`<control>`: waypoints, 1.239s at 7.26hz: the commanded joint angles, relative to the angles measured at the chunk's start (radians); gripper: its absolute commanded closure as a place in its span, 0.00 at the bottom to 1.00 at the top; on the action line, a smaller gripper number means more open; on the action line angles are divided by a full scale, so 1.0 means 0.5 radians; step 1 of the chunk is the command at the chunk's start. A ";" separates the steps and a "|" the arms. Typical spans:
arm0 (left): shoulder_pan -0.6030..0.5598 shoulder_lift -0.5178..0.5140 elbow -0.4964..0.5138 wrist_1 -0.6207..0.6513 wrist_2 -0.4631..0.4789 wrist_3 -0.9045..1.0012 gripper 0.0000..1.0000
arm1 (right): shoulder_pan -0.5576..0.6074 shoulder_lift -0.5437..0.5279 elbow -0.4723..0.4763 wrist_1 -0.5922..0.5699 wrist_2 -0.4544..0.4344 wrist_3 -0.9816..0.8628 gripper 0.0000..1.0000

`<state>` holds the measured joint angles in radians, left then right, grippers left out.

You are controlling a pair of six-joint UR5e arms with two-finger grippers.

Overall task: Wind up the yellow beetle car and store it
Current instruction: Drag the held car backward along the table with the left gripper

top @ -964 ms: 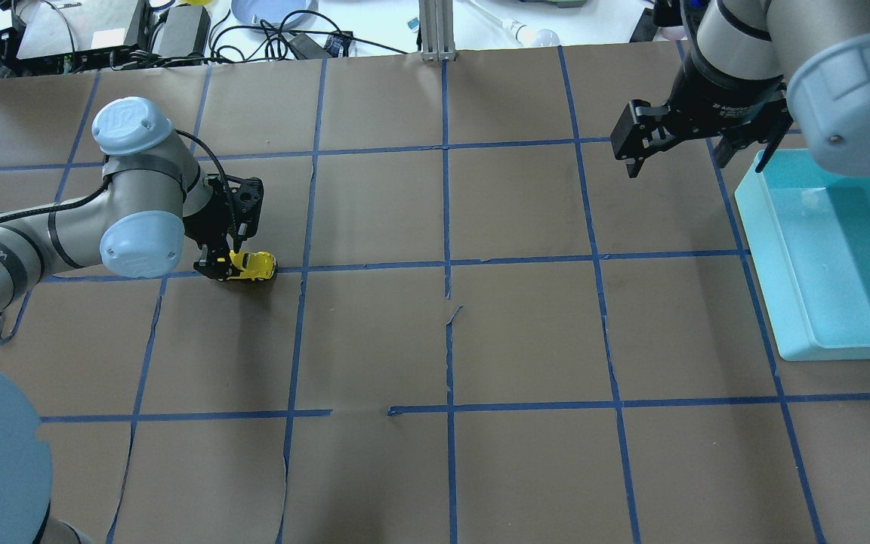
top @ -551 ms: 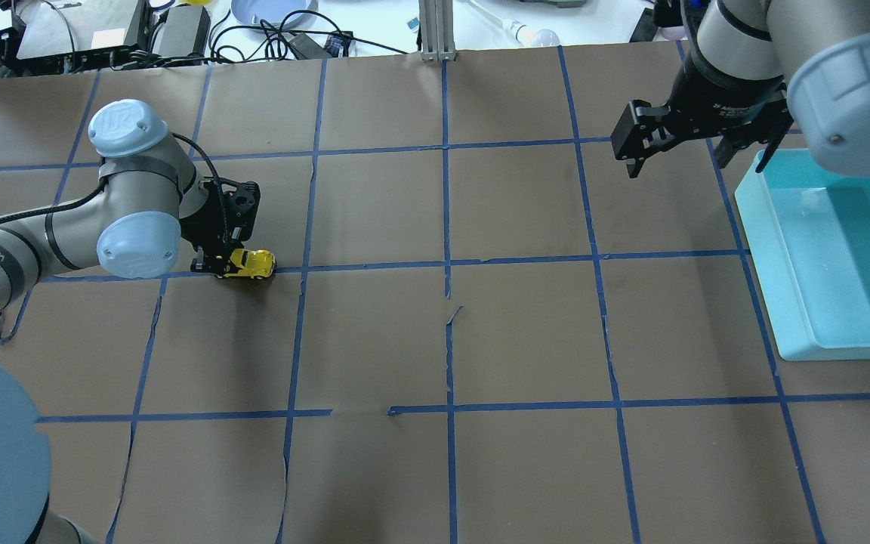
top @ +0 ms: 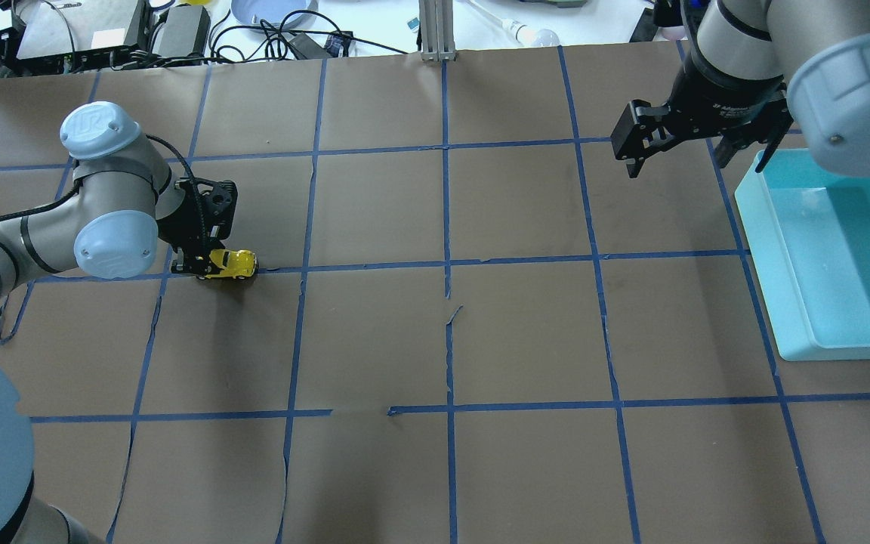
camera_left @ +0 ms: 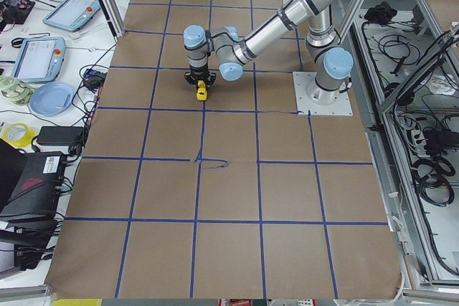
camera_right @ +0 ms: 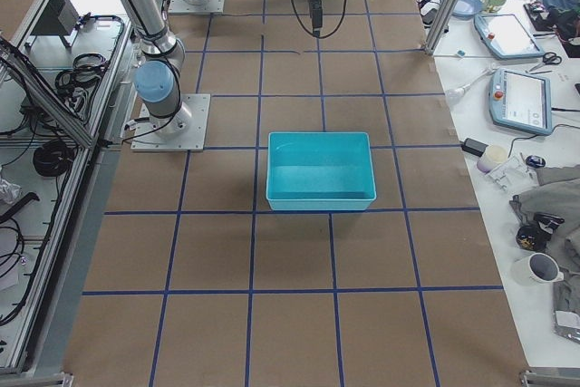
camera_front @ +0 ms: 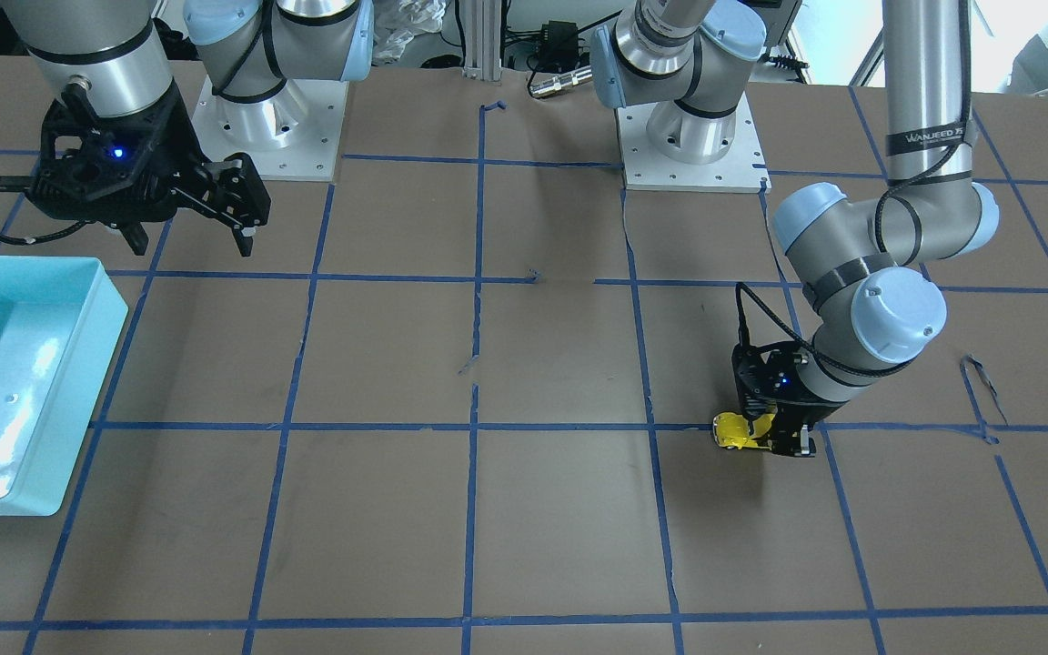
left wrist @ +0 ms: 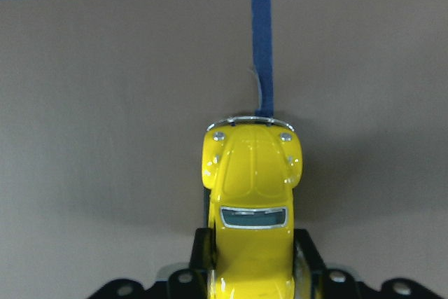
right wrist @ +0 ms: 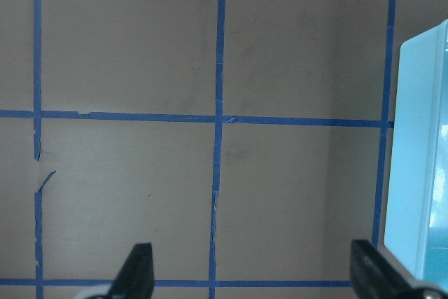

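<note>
The yellow beetle car [top: 232, 264] stands on its wheels on the brown table, on a blue tape line. It also shows in the front view [camera_front: 740, 432], the left side view [camera_left: 202, 91] and close up in the left wrist view [left wrist: 253, 197]. My left gripper [top: 205, 264] is shut on the car's rear half, low at the table. My right gripper [top: 675, 155] is open and empty, held above the table beside the turquoise bin [top: 763, 227]; its fingertips [right wrist: 136, 271] show wide apart in the right wrist view.
The turquoise bin [camera_front: 78, 364] stands at the table's right side, with nothing in it that shows. Blue tape lines cross the brown paper cover, which has small tears near the middle [top: 451, 313]. Cables and devices lie beyond the far edge.
My left gripper has dragged the car to the left along the tape line, wheels on the table. The right arm has not moved.
</note>
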<state>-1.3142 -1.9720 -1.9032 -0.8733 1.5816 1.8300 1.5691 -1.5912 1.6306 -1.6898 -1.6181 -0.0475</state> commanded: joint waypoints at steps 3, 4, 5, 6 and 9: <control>0.127 -0.001 -0.001 0.001 0.006 0.061 0.77 | 0.000 0.001 0.000 0.002 -0.001 0.000 0.00; 0.167 -0.001 -0.007 0.004 0.006 0.113 0.77 | 0.000 -0.002 0.000 0.005 -0.001 0.003 0.00; 0.180 -0.001 -0.004 0.004 0.006 0.135 0.77 | -0.003 0.001 0.000 -0.001 -0.001 0.000 0.00; 0.211 -0.001 -0.004 0.004 0.006 0.144 0.77 | 0.000 -0.002 0.000 -0.001 0.002 0.003 0.00; 0.223 0.008 0.002 0.007 0.006 0.120 0.26 | 0.003 -0.005 0.000 0.002 0.009 0.000 0.00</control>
<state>-1.2039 -1.9706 -1.9041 -0.8712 1.5855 1.8988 1.5690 -1.5923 1.6306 -1.6895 -1.6161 -0.0471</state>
